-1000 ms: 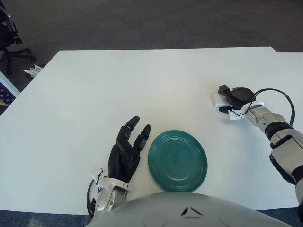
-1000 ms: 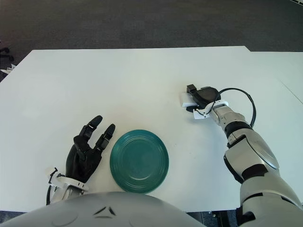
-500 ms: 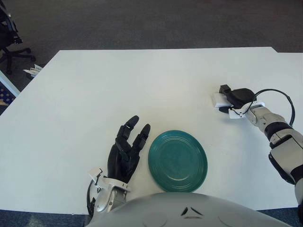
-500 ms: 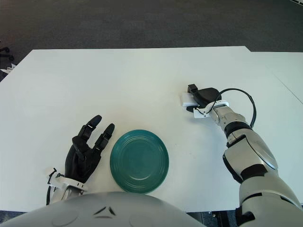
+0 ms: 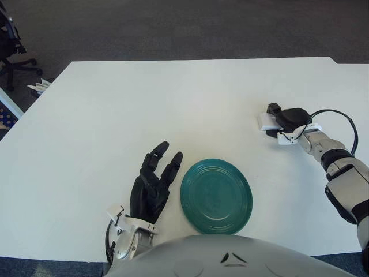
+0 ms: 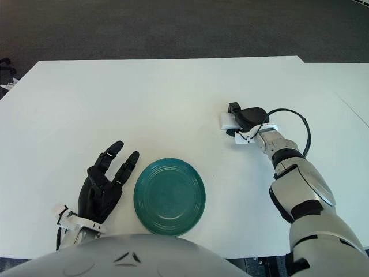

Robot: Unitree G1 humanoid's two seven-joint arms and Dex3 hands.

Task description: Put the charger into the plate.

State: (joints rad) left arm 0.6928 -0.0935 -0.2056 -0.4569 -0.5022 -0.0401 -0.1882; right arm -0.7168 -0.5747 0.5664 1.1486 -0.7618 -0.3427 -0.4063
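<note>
A round green plate [image 5: 216, 197] lies on the white table near its front edge. A small white charger [image 5: 265, 121] lies on the table at the right. My right hand [image 5: 283, 119] is curled over the charger from the right, fingers around it; it also shows in the right eye view [image 6: 243, 118]. My left hand [image 5: 152, 184] is held above the table just left of the plate, fingers spread, holding nothing.
The white table [image 5: 144, 109] stretches wide to the left and back. A black cable [image 5: 337, 115] loops over my right wrist. An office chair [image 5: 11, 52] and a small white object [image 5: 39, 86] stand off the table's left edge.
My right hand has shifted very slightly on the charger; the left hand and plate have not moved.
</note>
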